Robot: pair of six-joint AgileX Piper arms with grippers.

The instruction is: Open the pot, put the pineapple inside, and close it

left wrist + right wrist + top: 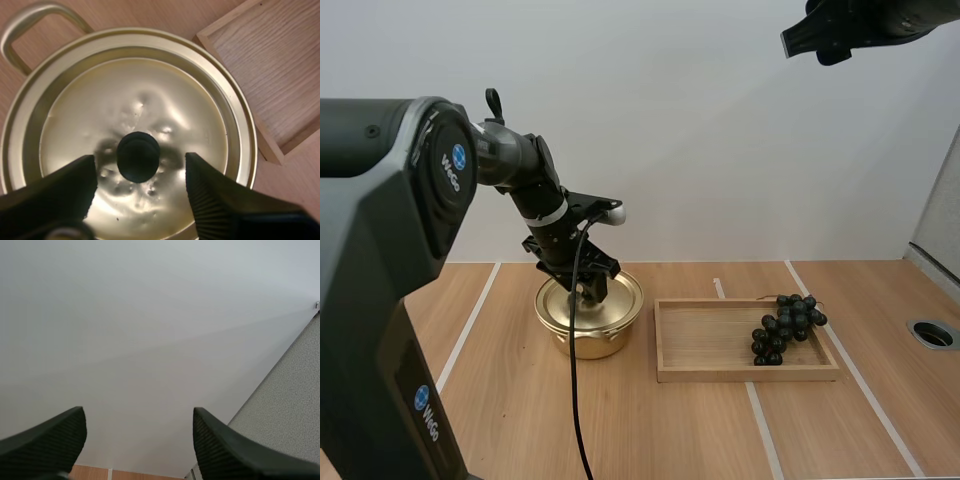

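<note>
Left gripper (140, 162) spread astride black round knob (138, 156) of lidded gold metal pot (585, 338), right gripper (138, 415) spread, held high, dark grape bunch (787, 325) in rectangular wooden tray (705, 376)

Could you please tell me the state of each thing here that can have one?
Pot: closed, standing upright.
Lid: seated on the pot.
Left gripper: open, straddling the lid's knob without touching it.
Right gripper: open, empty, up in the air.
Tray: holds the grapes.
Grapes: lying at the tray's right end.
</note>
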